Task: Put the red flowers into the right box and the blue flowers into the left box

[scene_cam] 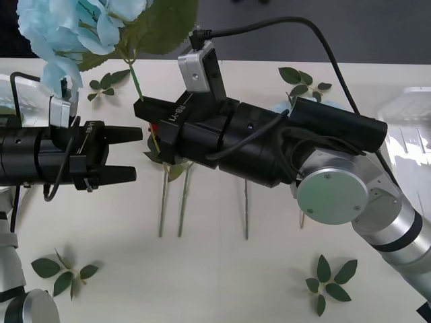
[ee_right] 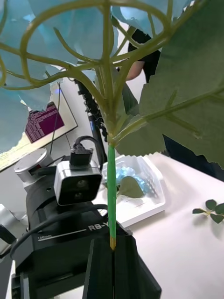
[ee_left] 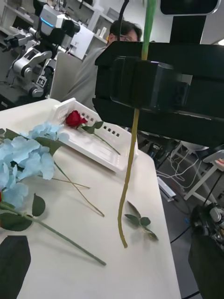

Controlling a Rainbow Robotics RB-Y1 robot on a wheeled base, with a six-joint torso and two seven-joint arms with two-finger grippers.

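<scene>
My right gripper reaches across the table and is shut on the thin green stem of a blue flower, whose pale head is lifted high at the far left. The stem's lower end hangs below the black fingers. Just left of it my left gripper stands open with nothing between its fingers. The left box has a blue flower lying in it. The right box holds a red flower. More blue flowers lie on the table.
Several stems stick out from under my right arm, their heads hidden. Loose leaf sprigs lie at the near left, near right, far left and far right. The table's edge runs close to the hanging stem.
</scene>
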